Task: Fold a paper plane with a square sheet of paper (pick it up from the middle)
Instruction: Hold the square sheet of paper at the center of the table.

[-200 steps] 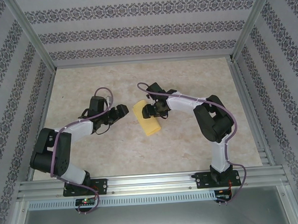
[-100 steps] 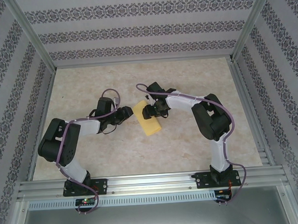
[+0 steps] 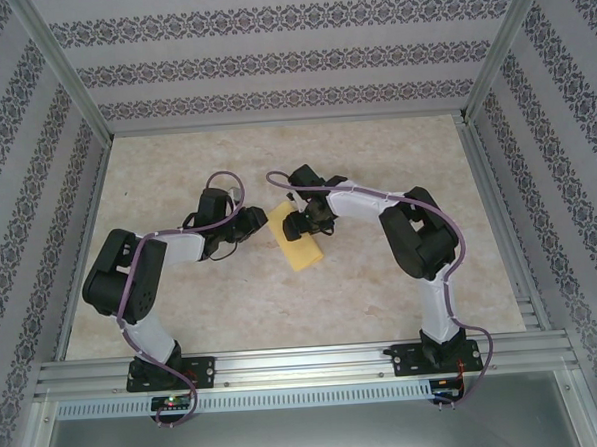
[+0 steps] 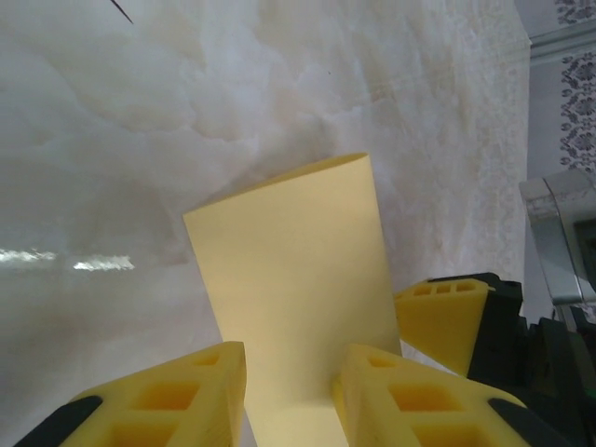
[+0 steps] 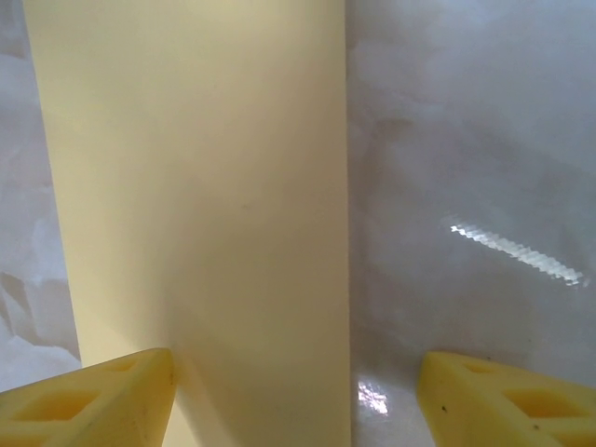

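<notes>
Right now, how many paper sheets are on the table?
1. A single yellow sheet of paper, folded to a rectangle, lies mid-table, with the left gripper and right gripper at its far end. Anything lying under it would be hidden.

Black-and-white left arm (image 3: 165, 249) folded sharply at the elbow, forearm reaching right; yellow-fingered left gripper (image 4: 291, 363) with jaws narrowly parted. Black-and-white right arm (image 3: 372, 202) bent, reaching left; yellow-fingered right gripper (image 5: 296, 363) with jaws wide apart, near the left one
</notes>
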